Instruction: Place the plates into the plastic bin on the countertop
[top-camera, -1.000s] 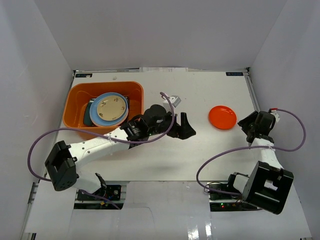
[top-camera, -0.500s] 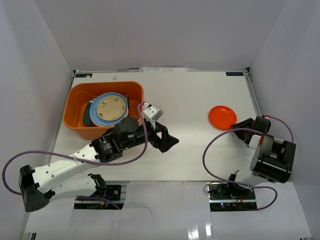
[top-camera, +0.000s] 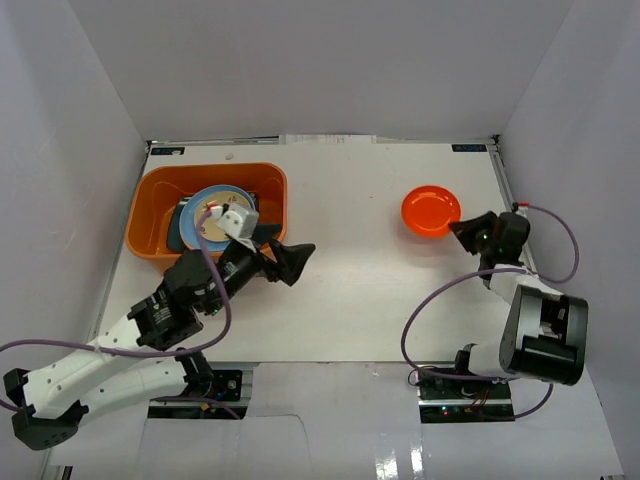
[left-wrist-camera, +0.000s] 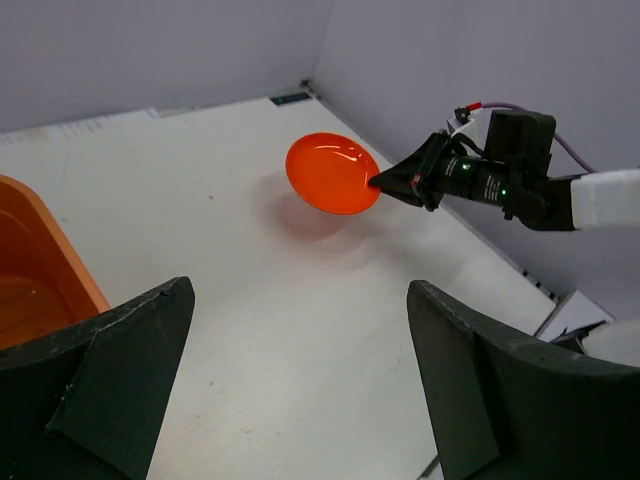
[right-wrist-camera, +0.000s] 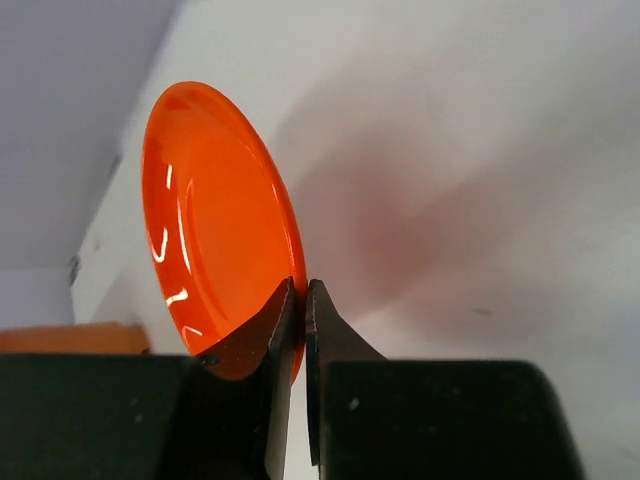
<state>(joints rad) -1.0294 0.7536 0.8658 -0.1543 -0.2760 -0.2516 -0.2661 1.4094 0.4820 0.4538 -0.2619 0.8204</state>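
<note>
White arms (top-camera: 105, 364), black joints (top-camera: 160, 318), purple cables (top-camera: 404, 338)

White walls (top-camera: 330, 60), soft even light

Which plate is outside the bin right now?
The orange plate, out on the right of the countertop. The right gripper pinches its rim and holds it tilted up. The other plates lie stacked inside the plastic bin.
</note>
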